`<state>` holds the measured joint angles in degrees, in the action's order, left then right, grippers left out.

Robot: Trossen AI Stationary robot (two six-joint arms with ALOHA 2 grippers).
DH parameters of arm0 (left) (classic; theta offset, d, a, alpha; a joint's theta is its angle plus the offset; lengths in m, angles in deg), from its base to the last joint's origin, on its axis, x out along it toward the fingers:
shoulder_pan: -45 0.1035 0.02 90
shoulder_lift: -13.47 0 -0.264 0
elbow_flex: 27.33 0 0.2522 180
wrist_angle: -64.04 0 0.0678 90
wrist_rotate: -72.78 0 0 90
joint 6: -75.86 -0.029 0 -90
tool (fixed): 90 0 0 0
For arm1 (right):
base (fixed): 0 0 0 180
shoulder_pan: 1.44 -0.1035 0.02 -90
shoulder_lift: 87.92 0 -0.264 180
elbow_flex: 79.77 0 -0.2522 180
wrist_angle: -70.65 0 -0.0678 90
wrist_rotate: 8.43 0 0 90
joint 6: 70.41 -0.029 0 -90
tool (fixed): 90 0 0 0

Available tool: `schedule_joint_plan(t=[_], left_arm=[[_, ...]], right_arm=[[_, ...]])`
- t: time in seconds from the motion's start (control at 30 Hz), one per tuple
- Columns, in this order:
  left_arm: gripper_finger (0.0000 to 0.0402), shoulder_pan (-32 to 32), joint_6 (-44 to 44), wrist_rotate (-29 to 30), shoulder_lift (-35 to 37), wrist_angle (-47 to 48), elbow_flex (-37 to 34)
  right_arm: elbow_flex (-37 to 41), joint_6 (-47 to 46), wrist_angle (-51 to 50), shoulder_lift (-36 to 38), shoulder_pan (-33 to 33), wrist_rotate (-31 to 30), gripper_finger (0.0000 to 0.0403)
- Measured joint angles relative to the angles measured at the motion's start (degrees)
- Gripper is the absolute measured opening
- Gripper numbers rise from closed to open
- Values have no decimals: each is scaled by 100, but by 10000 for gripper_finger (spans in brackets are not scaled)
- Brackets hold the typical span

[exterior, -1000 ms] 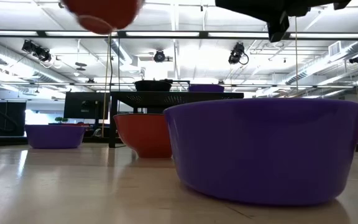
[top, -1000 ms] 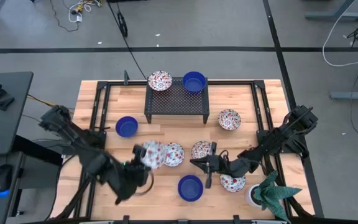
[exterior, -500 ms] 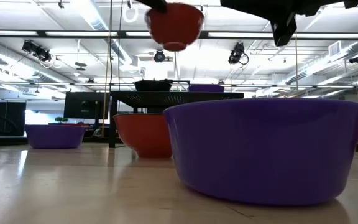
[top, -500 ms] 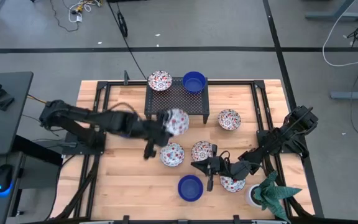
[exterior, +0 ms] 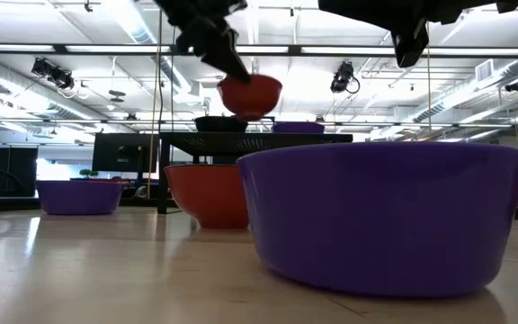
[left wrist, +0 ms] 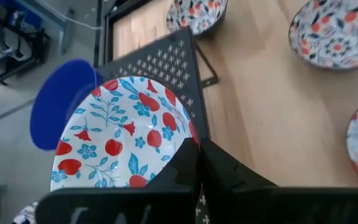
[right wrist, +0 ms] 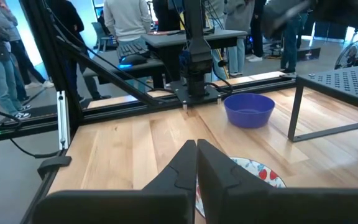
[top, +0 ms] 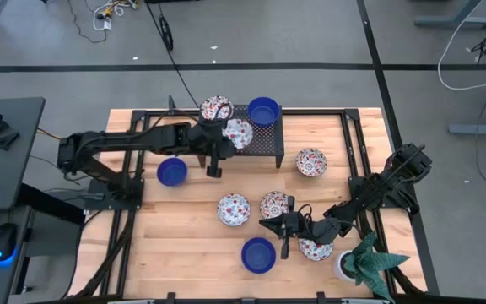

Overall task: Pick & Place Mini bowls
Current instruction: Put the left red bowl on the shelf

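My left gripper (top: 224,138) reaches to the black mesh rack (top: 260,145) at the table's far side and is shut on a floral mini bowl (top: 239,133) that hovers over the rack top. In the low view this bowl (exterior: 250,95) hangs just above the rack (exterior: 259,138). On the rack stand a floral bowl (top: 216,108) and a blue bowl (top: 263,111). My right gripper (top: 268,225) is shut and holds nothing. It stays over the near right part of the table, between two floral bowls (top: 274,203) (top: 316,248). My left gripper pinches the floral bowl's rim (left wrist: 178,138) between its two fingers, one finger inside the bowl and one outside. The fingers come from the table's left side, slanting down. The bowl is lifted clear, just above the rack top, with its mouth upward.
Bowls resting on the table: blue ones (top: 172,171) (top: 258,254) and floral ones (top: 234,209) (top: 311,162). A white pot with a green plant (top: 363,262) stands at the near right corner. Black frame rails run along the table's left and right sides. People stand beyond the table (right wrist: 126,25).
My left gripper has carried the floral bowl from the near left part of the table toward the far edge and to the right, up over the rack, then lowered it close to the rack top. It stays shut on the bowl. The right arm has kept still.
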<state>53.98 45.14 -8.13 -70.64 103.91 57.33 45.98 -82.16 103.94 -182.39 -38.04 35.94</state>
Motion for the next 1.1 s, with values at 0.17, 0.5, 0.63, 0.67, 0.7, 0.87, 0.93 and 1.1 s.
schedule_joint_plan(t=[0.17,0.5,0.63,0.67,0.7,0.87,0.93,1.1], left_arm=[[8,64,-9,3,0,-579,-418],[10,62,-15,73,0,-885,-770],[18,62,-17,73,0,-1011,-770],[20,61,-17,73,0,-1031,-770],[22,61,-17,73,-9,-1029,-770],[23,130,-21,73,-128,-1034,-768],[20,170,-24,82,-182,-1063,-759],[24,211,-66,89,-214,-1137,-757]], right_arm=[[0,15,0,0,15,1,16],[0,17,4,0,18,0,16],[0,20,7,0,17,0,16],[0,20,5,0,17,0,16],[0,20,4,0,19,1,16],[0,20,7,0,19,0,16],[0,20,4,0,20,0,16],[0,22,0,0,17,2,16]])
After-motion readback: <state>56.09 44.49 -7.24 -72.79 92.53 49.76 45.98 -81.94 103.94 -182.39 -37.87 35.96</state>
